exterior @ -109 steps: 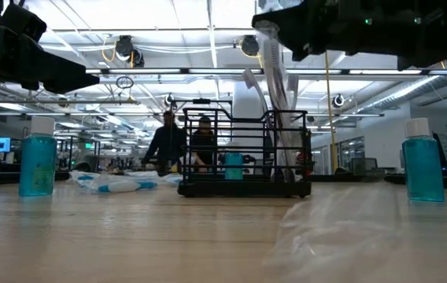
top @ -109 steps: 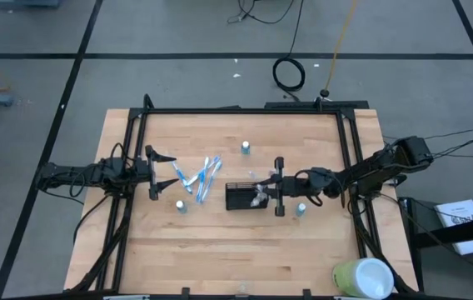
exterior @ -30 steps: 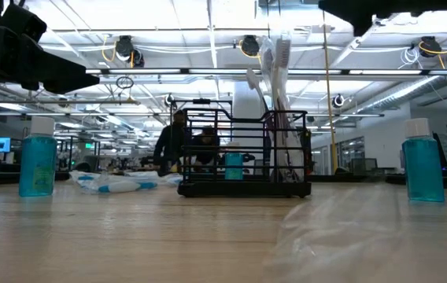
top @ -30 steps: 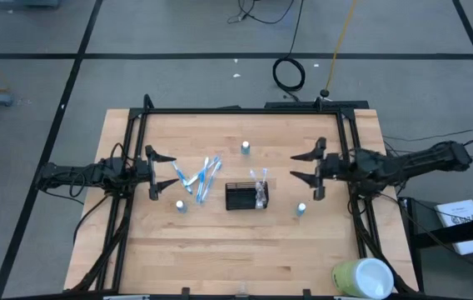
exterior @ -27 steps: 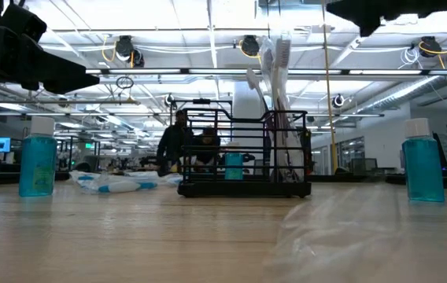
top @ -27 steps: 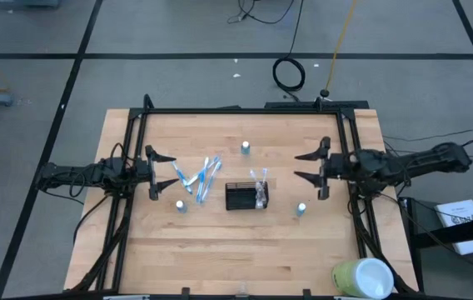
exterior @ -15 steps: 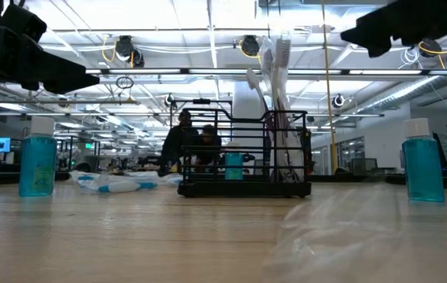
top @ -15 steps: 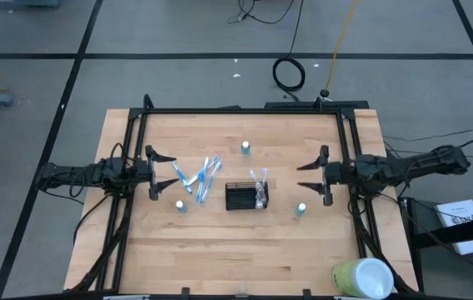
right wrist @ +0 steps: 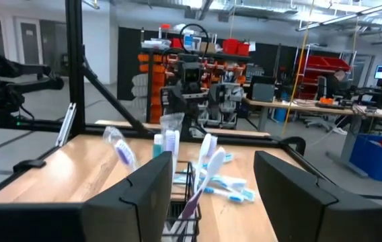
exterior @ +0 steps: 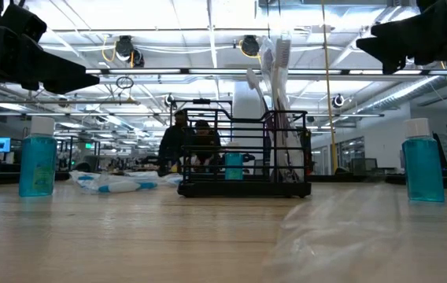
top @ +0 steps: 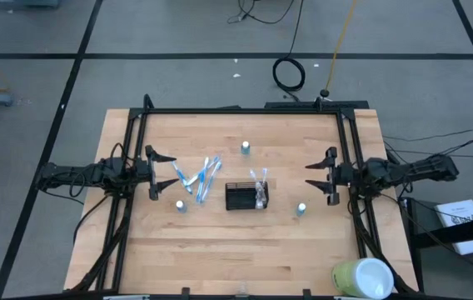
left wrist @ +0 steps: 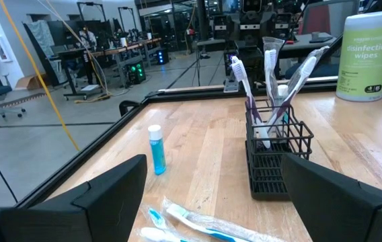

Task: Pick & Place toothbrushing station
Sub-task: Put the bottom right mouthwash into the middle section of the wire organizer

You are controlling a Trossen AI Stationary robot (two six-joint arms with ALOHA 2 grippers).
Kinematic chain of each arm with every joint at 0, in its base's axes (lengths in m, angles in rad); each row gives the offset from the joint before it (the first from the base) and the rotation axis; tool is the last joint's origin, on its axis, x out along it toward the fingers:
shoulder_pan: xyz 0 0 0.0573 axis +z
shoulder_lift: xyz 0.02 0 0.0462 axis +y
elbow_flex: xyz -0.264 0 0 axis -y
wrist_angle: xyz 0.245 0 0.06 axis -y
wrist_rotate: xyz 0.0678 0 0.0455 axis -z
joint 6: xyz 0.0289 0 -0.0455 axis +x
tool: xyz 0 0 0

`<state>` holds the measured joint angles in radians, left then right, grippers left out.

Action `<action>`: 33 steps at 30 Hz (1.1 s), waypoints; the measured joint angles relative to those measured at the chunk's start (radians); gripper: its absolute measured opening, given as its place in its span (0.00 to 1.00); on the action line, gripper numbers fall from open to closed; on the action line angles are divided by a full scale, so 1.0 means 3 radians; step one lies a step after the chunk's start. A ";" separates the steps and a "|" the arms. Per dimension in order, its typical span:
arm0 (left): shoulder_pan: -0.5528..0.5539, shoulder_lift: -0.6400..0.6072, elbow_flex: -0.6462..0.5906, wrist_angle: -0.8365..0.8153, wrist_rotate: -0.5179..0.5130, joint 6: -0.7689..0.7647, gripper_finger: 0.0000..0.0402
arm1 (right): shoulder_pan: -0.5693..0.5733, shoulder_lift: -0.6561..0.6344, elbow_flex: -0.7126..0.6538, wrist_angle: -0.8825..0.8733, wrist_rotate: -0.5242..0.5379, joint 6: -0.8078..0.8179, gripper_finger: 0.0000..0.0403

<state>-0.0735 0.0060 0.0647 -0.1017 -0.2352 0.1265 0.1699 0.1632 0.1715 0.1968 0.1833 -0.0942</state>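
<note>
The toothbrushing station (top: 246, 197), a small black wire holder, stands on its base mid-table. Several wrapped toothbrushes (top: 259, 178) stick up from its right end, shown too in the left wrist view (left wrist: 272, 81). More wrapped toothbrushes (top: 199, 175) lie flat to the station's left. My left gripper (top: 175, 172) stands open near the left edge, pointing level at them, with nothing between its fingers. My right gripper (top: 313, 177) stands open near the right edge, well clear of the station (right wrist: 181, 202), and is empty.
Small blue bottles stand behind the station (top: 245, 147), at its near left (top: 181, 206) and at its near right (top: 301, 209). A black metal frame (top: 245, 110) rims the table. A wipes canister (top: 363, 277) sits at the near right corner. A clear wrapper (exterior: 349, 228) lies by the low camera.
My right gripper has drawn back toward the table's right edge, away from the station, and has come lower in the low view. It stays open and empty. The station and its toothbrushes have kept still.
</note>
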 joint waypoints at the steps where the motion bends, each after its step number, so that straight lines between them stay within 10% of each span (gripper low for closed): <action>1: -0.0001 0.0001 0.0000 0.0000 0.0000 0.0000 0.87 | 0.0000 -0.0064 0.0000 -0.0074 0.0000 0.0003 0.50; 14: -0.0001 0.0000 0.0000 0.0000 0.0000 0.0000 0.87 | 0.0000 -0.0536 -0.0002 -0.0680 -0.0008 0.0092 0.51; 33: -0.0001 0.0001 0.0001 -0.0002 -0.0003 0.0000 0.88 | 0.0001 -0.0517 -0.0510 0.0038 -0.0366 0.0138 0.49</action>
<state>-0.0738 0.0063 0.0650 -0.1022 -0.2359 0.1265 0.1703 0.0081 0.0185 0.2082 0.0736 -0.0527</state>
